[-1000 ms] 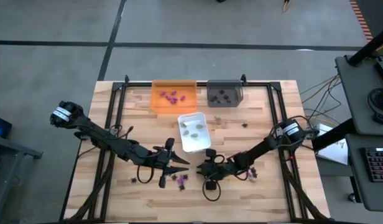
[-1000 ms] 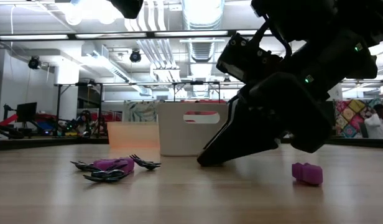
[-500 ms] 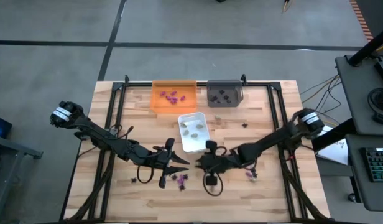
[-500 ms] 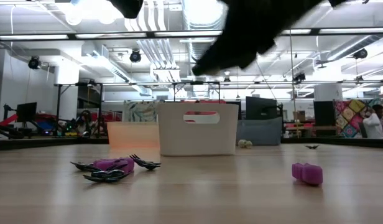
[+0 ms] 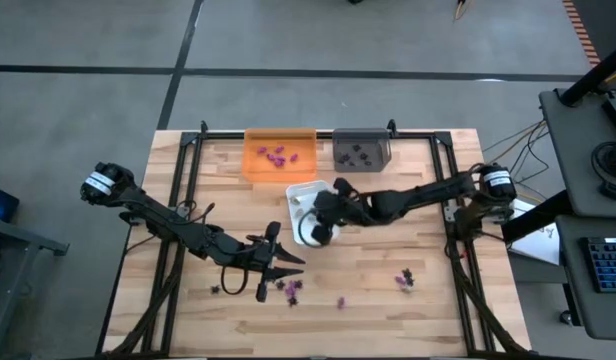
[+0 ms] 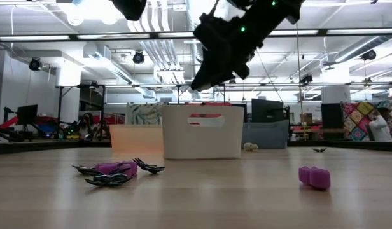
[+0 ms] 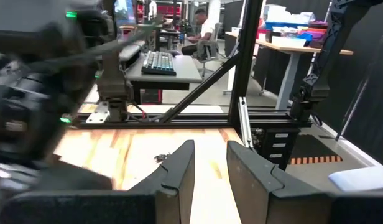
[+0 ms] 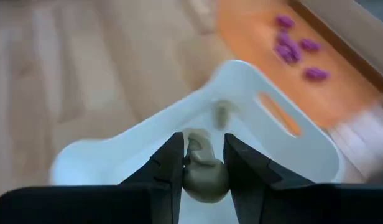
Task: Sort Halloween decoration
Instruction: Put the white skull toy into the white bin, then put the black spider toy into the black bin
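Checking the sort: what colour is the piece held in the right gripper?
Pale beige piece, seen best in the right wrist view.

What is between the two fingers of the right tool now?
A pale beige piece sits between the right tool's fingers, held above the white tray; the right wrist view shows it.

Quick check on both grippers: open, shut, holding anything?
Left gripper: open, holding nothing, high over the table's near side.
Right gripper: shut on a pale beige piece, above the white tray.
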{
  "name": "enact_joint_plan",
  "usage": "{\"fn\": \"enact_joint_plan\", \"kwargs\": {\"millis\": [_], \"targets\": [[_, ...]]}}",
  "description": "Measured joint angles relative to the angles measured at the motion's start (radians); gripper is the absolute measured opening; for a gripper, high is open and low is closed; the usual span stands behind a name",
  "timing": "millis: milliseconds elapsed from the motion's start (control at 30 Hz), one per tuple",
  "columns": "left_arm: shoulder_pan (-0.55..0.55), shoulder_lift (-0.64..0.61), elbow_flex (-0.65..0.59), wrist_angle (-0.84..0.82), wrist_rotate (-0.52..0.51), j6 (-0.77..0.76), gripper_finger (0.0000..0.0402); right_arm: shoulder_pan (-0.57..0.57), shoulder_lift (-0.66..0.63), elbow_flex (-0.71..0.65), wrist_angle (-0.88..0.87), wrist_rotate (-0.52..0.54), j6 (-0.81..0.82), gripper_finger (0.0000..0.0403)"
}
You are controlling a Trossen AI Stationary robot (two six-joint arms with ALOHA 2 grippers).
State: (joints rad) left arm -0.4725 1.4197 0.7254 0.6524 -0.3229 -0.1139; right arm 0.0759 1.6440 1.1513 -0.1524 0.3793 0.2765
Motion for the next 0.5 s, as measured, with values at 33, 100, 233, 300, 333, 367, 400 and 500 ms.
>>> {"fn": "enact_joint_plan", "kwargs": {"millis": [33, 100, 233, 300, 333, 367, 400, 500], "targets": [[0.0, 0.0, 0.0, 0.0, -0.008, 0.0, 0.0076, -0.013, 0.0, -0.004, 0.001, 0.0, 0.032, 0.0091], [0.0, 0.0, 0.0, 0.0, -0.013, -0.002, 0.0076, -0.03, 0.0, -0.016, 0.0, -0.002, 0.061, 0.0107], [0.0, 0.0, 0.0, -0.003, -0.016, -0.007, 0.0076, -0.036, 0.0, -0.031, 0.001, -0.004, 0.074, 0.015], [0.0, 0.0, -0.001, -0.006, -0.019, -0.007, 0.0076, -0.036, 0.0, -0.035, 0.006, -0.004, 0.074, 0.0168], [0.0, 0.0, -0.001, -0.007, -0.019, -0.007, 0.0076, -0.035, 0.0, -0.036, 0.006, -0.004, 0.073, 0.0176], [0.0, 0.0, -0.001, -0.008, -0.019, -0.007, 0.0076, -0.035, 0.0, -0.037, 0.007, -0.004, 0.073, 0.0182], [0.0, 0.0, -0.001, -0.009, -0.019, -0.008, 0.0076, -0.035, 0.0, -0.037, 0.008, -0.004, 0.073, 0.0187], [0.0, 0.0, -0.001, -0.013, -0.019, -0.012, 0.0076, -0.031, 0.0, -0.037, 0.008, -0.004, 0.074, 0.0194]]}}
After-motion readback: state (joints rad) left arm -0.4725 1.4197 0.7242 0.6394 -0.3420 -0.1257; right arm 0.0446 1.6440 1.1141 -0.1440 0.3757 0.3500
